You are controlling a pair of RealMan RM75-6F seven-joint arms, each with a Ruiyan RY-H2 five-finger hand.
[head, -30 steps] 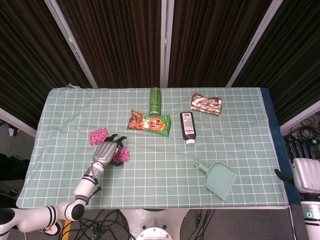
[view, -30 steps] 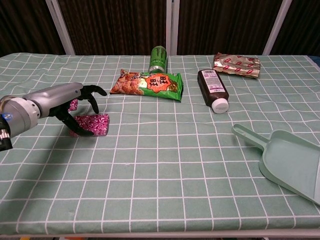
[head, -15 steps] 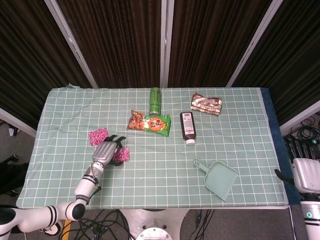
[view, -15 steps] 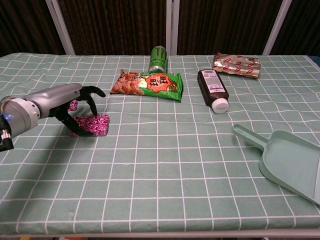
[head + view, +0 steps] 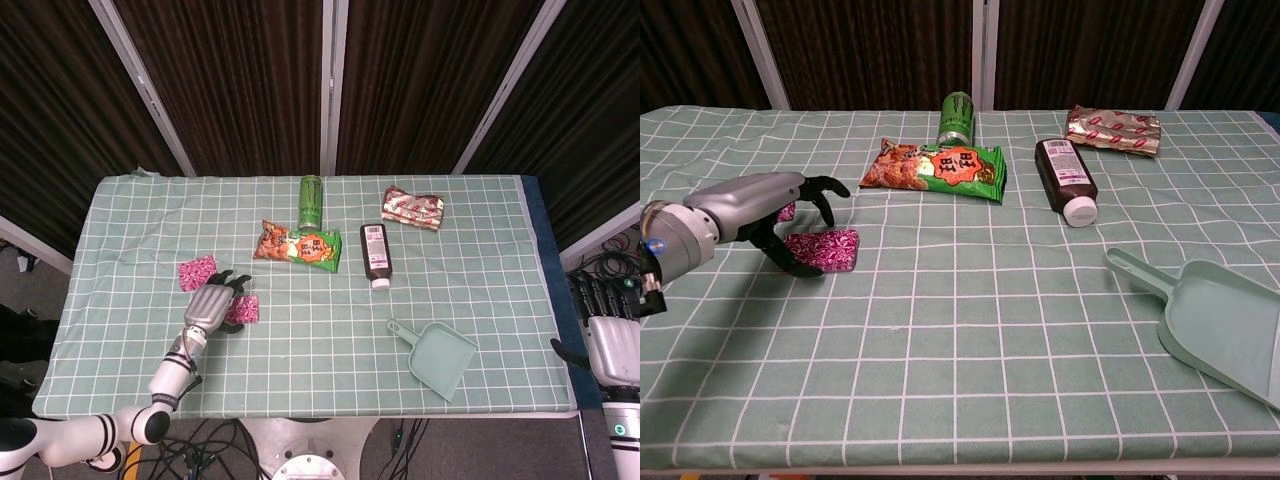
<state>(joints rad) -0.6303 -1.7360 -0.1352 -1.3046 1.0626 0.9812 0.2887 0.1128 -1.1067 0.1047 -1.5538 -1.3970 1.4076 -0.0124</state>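
Note:
My left hand (image 5: 209, 306) (image 5: 752, 208) hovers over the left part of the table, its dark fingers (image 5: 826, 189) arched apart above a pink scouring sponge (image 5: 243, 309) (image 5: 828, 249). The thumb lies along the sponge's near edge, and the fingertips stay clear above it. A second pink sponge (image 5: 197, 271) (image 5: 787, 211) lies just behind the hand, half hidden in the chest view. My right hand (image 5: 612, 345) hangs beyond the table's right edge, fingers apart and holding nothing; only the head view shows it.
Further back lie an orange-green snack bag (image 5: 298, 245) (image 5: 936, 168), a green can (image 5: 311, 201) (image 5: 956, 118), a dark brown bottle on its side (image 5: 376, 254) (image 5: 1065, 178) and a red-gold wrapper (image 5: 412, 208) (image 5: 1114, 130). A pale green dustpan (image 5: 439, 358) (image 5: 1220, 326) sits near the front right.
My left hand has hardly moved, still arched over the pink sponge. The sponge has hardly shifted. The right hand is unmoved.

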